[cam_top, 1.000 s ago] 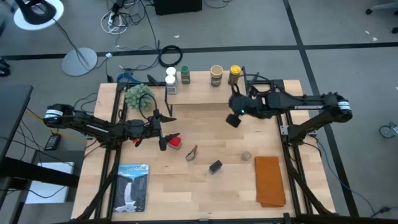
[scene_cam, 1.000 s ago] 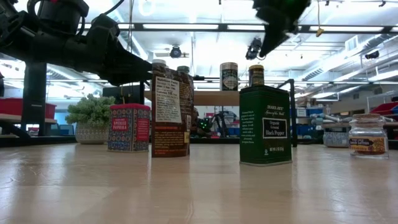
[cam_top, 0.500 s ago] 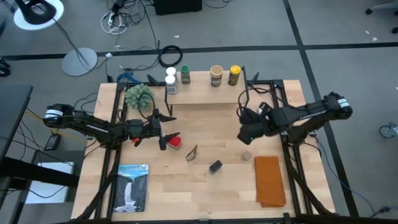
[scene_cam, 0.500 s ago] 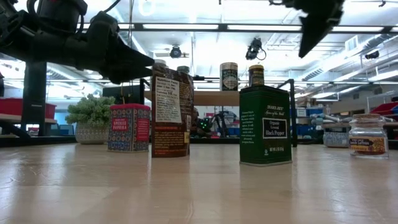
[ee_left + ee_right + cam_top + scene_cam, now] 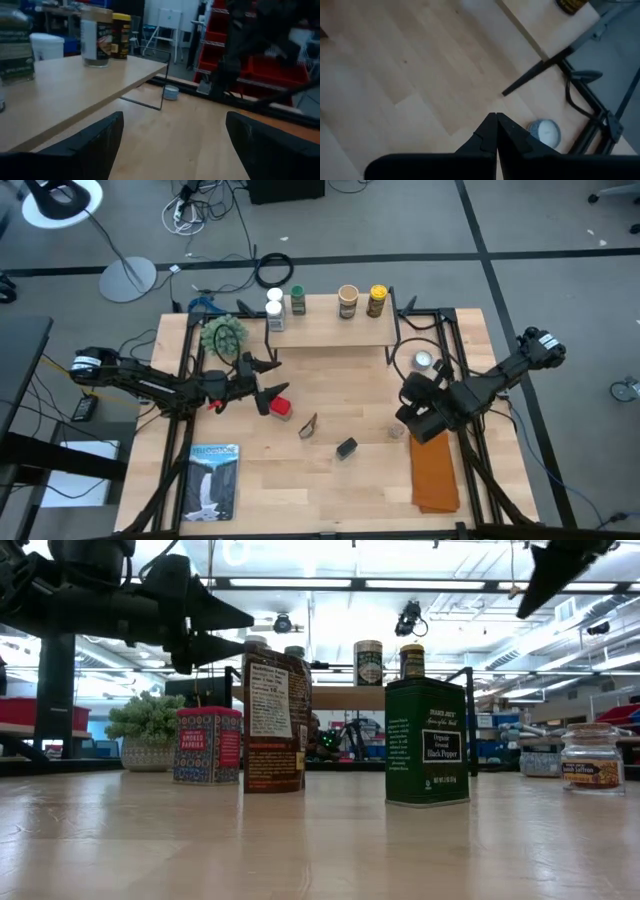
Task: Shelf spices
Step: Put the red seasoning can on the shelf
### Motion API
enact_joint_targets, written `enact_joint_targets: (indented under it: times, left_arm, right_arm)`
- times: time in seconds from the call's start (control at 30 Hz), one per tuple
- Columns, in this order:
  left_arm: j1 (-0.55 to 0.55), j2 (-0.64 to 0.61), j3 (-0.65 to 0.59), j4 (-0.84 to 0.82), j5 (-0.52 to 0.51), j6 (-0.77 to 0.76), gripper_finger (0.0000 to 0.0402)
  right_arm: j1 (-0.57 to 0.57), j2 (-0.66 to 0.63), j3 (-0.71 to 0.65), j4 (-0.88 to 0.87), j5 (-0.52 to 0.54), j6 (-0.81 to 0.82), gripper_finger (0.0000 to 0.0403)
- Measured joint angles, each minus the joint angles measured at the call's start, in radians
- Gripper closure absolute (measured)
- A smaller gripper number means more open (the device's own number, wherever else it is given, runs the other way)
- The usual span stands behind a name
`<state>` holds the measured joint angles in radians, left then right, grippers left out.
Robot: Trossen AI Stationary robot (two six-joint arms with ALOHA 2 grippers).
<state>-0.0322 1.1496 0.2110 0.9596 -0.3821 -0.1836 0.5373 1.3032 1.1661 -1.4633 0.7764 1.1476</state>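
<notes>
My right gripper (image 5: 412, 417) has swung away from the shelf (image 5: 330, 330) toward the near right, now beside the orange cloth (image 5: 434, 470), fingers (image 5: 492, 131) pressed together, holding nothing. My left gripper (image 5: 268, 383) has spread wide above the red tin (image 5: 282, 408), near-left of the shelf. The shelf is a flat pale wood board on thin black legs and carries five jars (image 5: 347, 301). The black box (image 5: 346, 448) and a packet (image 5: 308, 425) stand in front of the shelf with bare tabletop around them.
</notes>
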Motion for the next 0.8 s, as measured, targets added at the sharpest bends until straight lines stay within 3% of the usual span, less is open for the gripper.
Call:
enact_joint_targets:
  times: [0.23,0.37,0.6,0.8]
  left_arm:
    - [0.000,0.000,0.004,-0.014,-0.051,0.023,0.0044]
    - [0.000,0.000,0.004,-0.013,-0.053,0.040,0.0044]
    - [0.000,0.000,0.004,-0.014,-0.053,0.108,0.0044]
    - [0.000,0.000,0.004,-0.016,-0.014,0.197,0.0044]
  right_arm:
    - [0.033,-0.020,-0.155,0.014,-0.008,0.171,0.0401]
    - [0.057,-0.043,-0.249,0.109,-0.059,0.224,0.0401]
    - [0.114,-0.123,-0.371,0.384,-0.097,0.210,0.0402]
    - [0.130,-0.180,-0.404,0.484,-0.113,0.202,0.0399]
